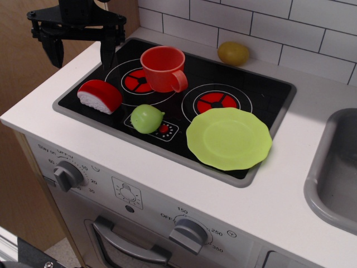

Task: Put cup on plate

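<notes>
The red-orange cup stands upright on the back left burner of the black toy stovetop, its loop handle pointing to the front right. The lime-green plate lies flat at the stovetop's front right, bare, about a cup's width to the right and in front of the cup. My black gripper hangs open at the top left, above the stove's back left corner, left of the cup and holding nothing. Its two fingers point down, wide apart.
A red-and-white sushi-like toy lies at the stovetop's left. A small green ball-like fruit sits in front of the cup. A yellow-olive fruit rests by the tiled wall. A grey sink is at the right edge.
</notes>
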Controlling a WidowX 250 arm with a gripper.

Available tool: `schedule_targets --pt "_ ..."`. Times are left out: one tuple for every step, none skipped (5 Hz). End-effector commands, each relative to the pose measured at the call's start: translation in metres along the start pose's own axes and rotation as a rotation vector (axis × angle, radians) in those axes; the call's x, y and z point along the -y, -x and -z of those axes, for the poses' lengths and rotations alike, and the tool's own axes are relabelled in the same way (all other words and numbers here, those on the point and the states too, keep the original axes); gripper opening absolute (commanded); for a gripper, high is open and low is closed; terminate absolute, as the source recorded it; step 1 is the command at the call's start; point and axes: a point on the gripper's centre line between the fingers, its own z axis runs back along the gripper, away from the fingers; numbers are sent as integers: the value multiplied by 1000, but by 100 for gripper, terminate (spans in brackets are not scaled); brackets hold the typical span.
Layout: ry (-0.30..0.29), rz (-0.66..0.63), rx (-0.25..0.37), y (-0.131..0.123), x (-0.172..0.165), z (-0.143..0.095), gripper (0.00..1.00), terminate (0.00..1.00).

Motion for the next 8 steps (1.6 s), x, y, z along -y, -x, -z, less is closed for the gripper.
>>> schedule_targets --pt "0 0 0 0 0 0 100 0" --pt "44 -27 -4 12 24 -21 100 0" --pt "98 -82 21 18 45 -36 100 0" --pt "152 -125 0 20 67 -44 100 0" --pt "186 -217 -4 21 95 -38 100 0" --pt "195 -311 -1 18 112 -34 100 0" --pt "184 -363 -74 10 125 -26 100 0" --pt "174 -393 -69 8 131 -14 100 0"
